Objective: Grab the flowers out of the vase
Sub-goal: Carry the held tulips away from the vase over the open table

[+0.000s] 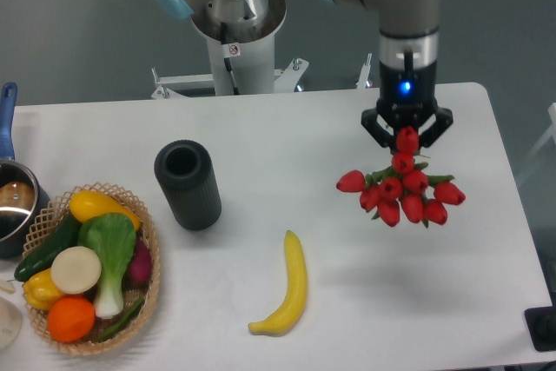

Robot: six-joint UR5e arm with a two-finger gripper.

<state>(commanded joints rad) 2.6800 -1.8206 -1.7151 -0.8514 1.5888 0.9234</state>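
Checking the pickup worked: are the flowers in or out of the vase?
Out. The flowers hang from the gripper, far right of the vase, whose mouth looks empty.

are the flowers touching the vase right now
Apart. The camera view shows the flowers held at the end effector over the table's right side, with bare tabletop between them and the vase.

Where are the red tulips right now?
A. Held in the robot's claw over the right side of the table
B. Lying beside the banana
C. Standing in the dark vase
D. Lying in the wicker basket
A: the flowers hang from the gripper, well right of the vase, whose mouth shows empty.
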